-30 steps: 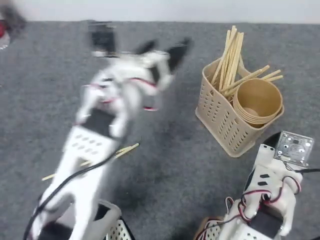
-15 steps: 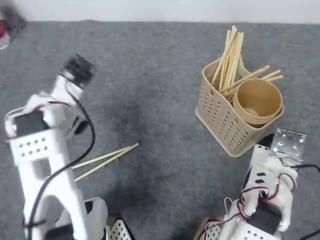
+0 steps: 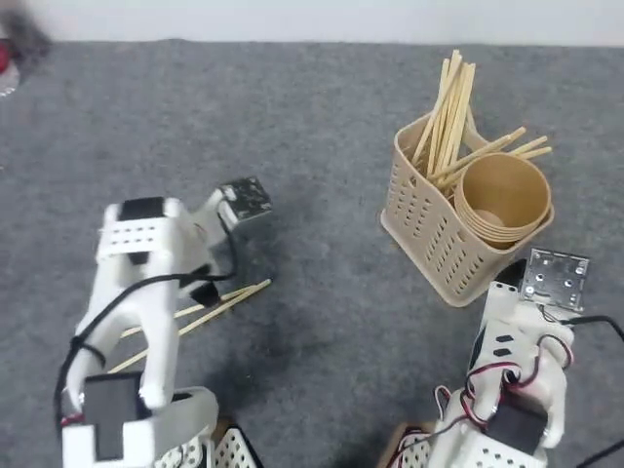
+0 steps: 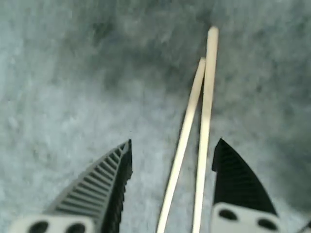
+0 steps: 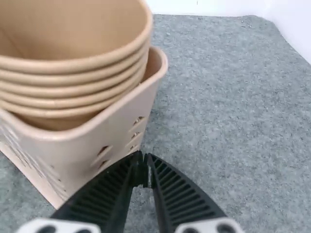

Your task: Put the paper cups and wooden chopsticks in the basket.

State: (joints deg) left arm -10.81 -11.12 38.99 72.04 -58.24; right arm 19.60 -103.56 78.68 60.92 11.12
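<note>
- My left end effector is spread wide and hovers low over the two chopsticks, one finger on each side of them, holding nothing.
- The chopsticks lie flat on the bench, well apart from the basket and partly under my left arm.
- Their long axis runs diagonally, from the near left up towards the basket side, and they almost touch at that far end. Under my wrist they run lengthwise between the fingers, so closing would pinch them across their width.
- Risk: the pair sits closer to one finger than the other, so an off-centre close could roll one stick away and leave me with a single one.
- Risk: they splay towards the near end, so a pinch there could scissor them.
- Risk: gripped near an end, they could droop and catch the basket rim or the bundle standing inside it.
- Risk: going lower could jam my fingertips into the bench.
- My right end effector is pressed together, empty, just beside the basket, which holds the stacked cups.
</note>
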